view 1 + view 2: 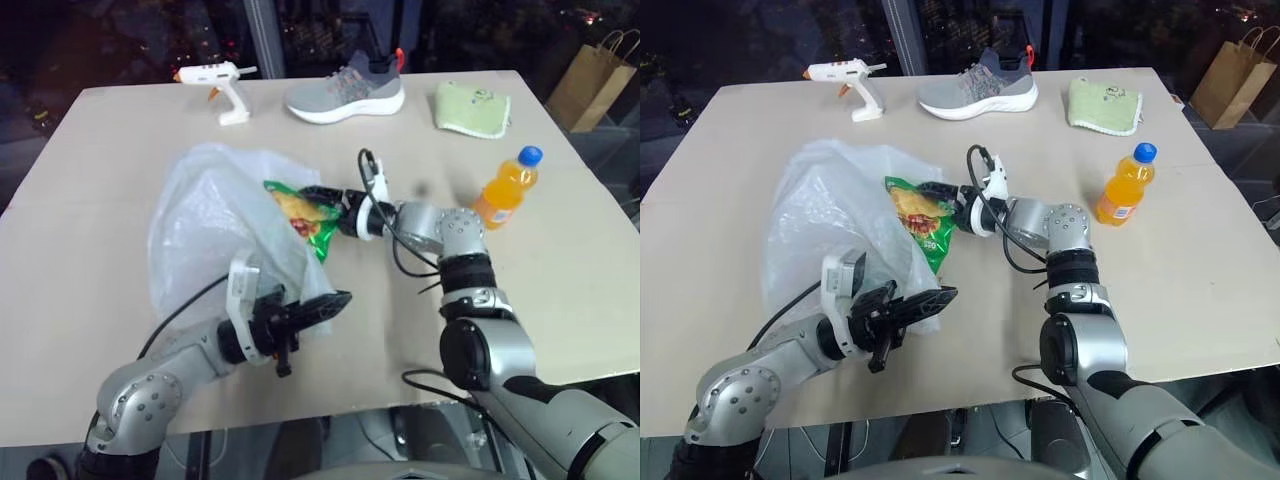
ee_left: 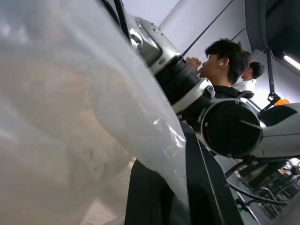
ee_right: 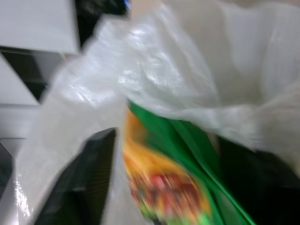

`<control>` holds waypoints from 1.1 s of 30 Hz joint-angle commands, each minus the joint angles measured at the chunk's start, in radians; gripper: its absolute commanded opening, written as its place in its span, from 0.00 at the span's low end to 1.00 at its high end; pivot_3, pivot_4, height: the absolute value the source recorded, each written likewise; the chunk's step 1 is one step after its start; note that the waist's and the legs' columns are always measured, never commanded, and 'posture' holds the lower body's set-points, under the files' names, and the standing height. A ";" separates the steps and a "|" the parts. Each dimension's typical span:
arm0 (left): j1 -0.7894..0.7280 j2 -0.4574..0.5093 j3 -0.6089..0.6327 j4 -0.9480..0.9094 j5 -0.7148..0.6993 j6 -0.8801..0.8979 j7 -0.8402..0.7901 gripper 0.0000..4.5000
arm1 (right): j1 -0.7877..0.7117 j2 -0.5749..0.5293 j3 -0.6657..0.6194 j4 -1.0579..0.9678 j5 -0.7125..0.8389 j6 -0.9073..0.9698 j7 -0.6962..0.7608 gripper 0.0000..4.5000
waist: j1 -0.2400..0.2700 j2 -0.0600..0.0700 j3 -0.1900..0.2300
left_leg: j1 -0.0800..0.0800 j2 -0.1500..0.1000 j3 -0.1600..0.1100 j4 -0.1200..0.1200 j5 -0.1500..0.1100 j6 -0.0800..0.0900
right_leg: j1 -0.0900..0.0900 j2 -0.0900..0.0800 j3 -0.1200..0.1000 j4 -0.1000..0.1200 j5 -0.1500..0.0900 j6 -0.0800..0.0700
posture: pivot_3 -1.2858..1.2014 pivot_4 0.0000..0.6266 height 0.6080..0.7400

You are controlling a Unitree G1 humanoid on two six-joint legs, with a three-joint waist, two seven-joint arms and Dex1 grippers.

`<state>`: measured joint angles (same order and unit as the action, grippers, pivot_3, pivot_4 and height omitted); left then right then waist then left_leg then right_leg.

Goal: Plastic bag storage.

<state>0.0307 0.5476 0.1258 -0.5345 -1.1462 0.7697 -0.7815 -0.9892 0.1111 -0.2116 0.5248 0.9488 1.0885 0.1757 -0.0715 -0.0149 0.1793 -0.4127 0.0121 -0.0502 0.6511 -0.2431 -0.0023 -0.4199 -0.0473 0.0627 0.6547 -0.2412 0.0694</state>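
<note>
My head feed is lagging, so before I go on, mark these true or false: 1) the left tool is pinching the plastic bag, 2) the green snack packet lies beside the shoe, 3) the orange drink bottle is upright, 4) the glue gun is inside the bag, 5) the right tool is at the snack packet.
1) True: the left tool is shut on the plastic bag at its near edge.
2) False: the green snack packet is at the bag's mouth, well short of the shoe.
3) True: the orange drink bottle is upright.
4) False: the glue gun lies on the table's far side.
5) True: the right tool is open around the packet.
</note>
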 commanded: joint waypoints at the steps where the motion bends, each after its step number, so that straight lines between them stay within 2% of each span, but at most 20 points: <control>1: -0.008 0.003 0.046 0.001 -0.033 -0.020 -0.005 0.00 | 0.064 -0.192 0.303 -0.225 -0.145 -0.044 0.374 0.99 | 0.001 0.000 0.000 | 0.000 0.000 -0.001 0.000 0.000 0.000 | 0.000 0.000 -0.001 0.000 0.000 0.000 | 0.52 0.24 1.00; 5: -0.008 0.005 0.077 0.009 -0.051 -0.019 0.003 0.00 | 0.093 -0.427 0.453 -0.299 -0.269 -0.170 0.685 0.99 | 0.028 0.000 0.000 | -0.002 -0.002 -0.002 0.002 0.000 0.000 | 0.001 -0.003 -0.003 -0.002 0.000 0.000 | 0.52 0.24 1.00; 9: 0.006 0.010 0.094 -0.002 -0.065 -0.014 0.008 0.00 | 0.063 -0.512 0.504 -0.216 -0.431 -0.399 0.815 0.99 | 0.020 0.000 0.000 | 0.000 0.000 -0.001 0.002 0.000 0.000 | 0.001 -0.001 -0.003 -0.001 0.000 0.000 | 0.52 0.24 1.00; 13: 0.034 0.012 0.099 -0.025 -0.075 -0.017 0.018 0.00 | -0.001 -0.474 0.446 -0.088 -0.503 -0.568 0.829 0.99 | 0.007 0.000 0.000 | 0.000 0.001 -0.001 0.001 0.000 0.000 | 0.000 0.000 -0.001 0.002 0.000 0.000 | 0.52 0.24 1.00; 22: 0.086 0.006 0.101 -0.064 -0.084 -0.032 0.045 0.00 | -0.098 -0.292 0.409 0.174 -0.666 -0.848 0.724 0.99 | 0.012 -0.001 0.000 | 0.000 0.000 -0.001 0.001 0.001 -0.001 | 0.000 -0.001 0.000 0.002 0.000 0.000 | 0.52 0.24 1.00; 25: 0.086 0.009 0.103 -0.063 -0.084 -0.035 0.046 0.00 | -0.115 -0.268 0.392 0.248 -0.714 -0.924 0.677 0.99 | 0.014 0.000 0.000 | 0.000 -0.001 -0.001 0.001 0.001 -0.002 | 0.000 -0.001 -0.001 0.002 0.000 -0.001 | 0.52 0.24 1.00; 26: 0.084 0.009 0.104 -0.062 -0.084 -0.035 0.045 0.00 | -0.121 -0.266 0.382 0.266 -0.721 -0.942 0.665 0.88 | 0.016 0.000 0.001 | 0.000 -0.001 -0.001 0.001 0.001 -0.003 | 0.000 -0.002 -0.001 0.002 0.000 -0.001 | 0.52 0.24 1.00; 27: 0.083 0.011 0.104 -0.059 -0.083 -0.036 0.044 0.00 | -0.129 -0.265 0.368 0.287 -0.725 -0.958 0.652 0.82 | 0.019 0.000 0.001 | 0.000 -0.001 -0.002 0.001 0.002 -0.003 | 0.000 -0.002 -0.001 0.002 0.000 -0.001 | 0.52 0.24 1.00; 32: 0.070 0.017 0.102 -0.038 -0.073 -0.037 0.032 0.00 | -0.152 -0.283 0.308 0.355 -0.754 -1.014 0.590 0.25 | 0.024 0.000 0.001 | 0.000 -0.001 -0.002 0.001 0.002 -0.003 | 0.000 -0.002 -0.001 0.002 0.000 -0.001 | 0.52 0.24 1.00; 33: 0.065 0.018 0.102 -0.033 -0.070 -0.037 0.031 0.00 | -0.153 -0.287 0.296 0.360 -0.755 -1.017 0.582 0.17 | 0.025 0.000 0.001 | 0.000 -0.001 -0.002 0.001 0.002 -0.003 | 0.000 -0.002 -0.002 0.002 0.000 -0.001 | 0.52 0.24 1.00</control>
<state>0.1057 0.5575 0.2178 -0.5580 -1.2104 0.7499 -0.7370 -1.1123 -0.1646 0.1216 0.8868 0.1971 0.1003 0.7765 -0.0468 -0.0151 0.1798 -0.4127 0.0109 -0.0523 0.6522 -0.2413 -0.0055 -0.4200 -0.0490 0.0609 0.6570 -0.2412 0.0688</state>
